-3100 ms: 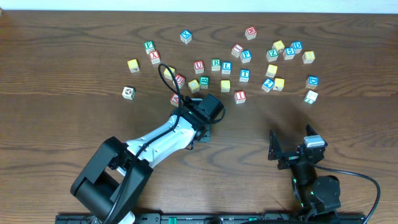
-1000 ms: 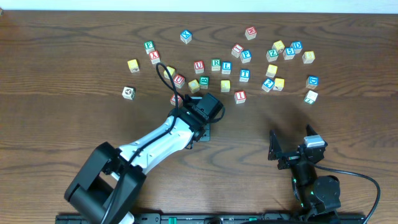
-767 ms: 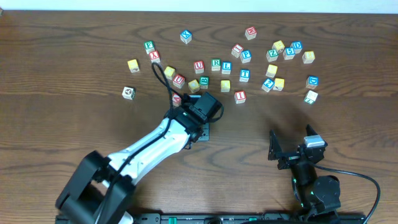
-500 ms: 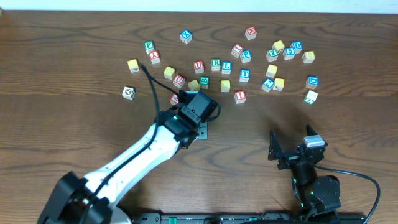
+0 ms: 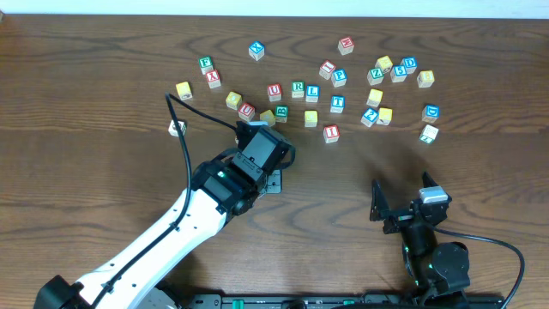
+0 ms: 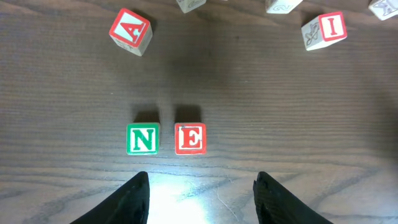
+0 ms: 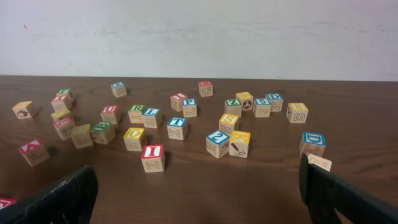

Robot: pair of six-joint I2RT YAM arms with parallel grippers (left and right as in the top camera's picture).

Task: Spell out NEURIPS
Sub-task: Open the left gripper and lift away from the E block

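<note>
In the left wrist view a green N cube (image 6: pixel 143 139) and a red E cube (image 6: pixel 189 138) sit side by side on the wood, just beyond my left gripper (image 6: pixel 202 190). Its jaws are open with only bare table between them. Overhead, the left gripper (image 5: pixel 271 180) hides both cubes. A red I cube (image 5: pixel 331 133) (image 6: pixel 326 28) (image 7: pixel 152 151) lies to the right. Red U (image 5: pixel 274 90) and green R (image 5: pixel 297 87) cubes sit further back. My right gripper (image 5: pixel 403 206) (image 7: pixel 199 199) rests wide open near the front right, holding nothing.
A red A cube (image 6: pixel 130 30) lies back left of the N. Several other letter cubes are scattered across the far half of the table, among them blue L (image 5: pixel 312 93) and T (image 5: pixel 338 103). The left arm's cable (image 5: pixel 184 129) loops over the table.
The left arm has swung to the left and risen higher, carrying its gripper a little left and back from the cubes. The right arm has not moved.
</note>
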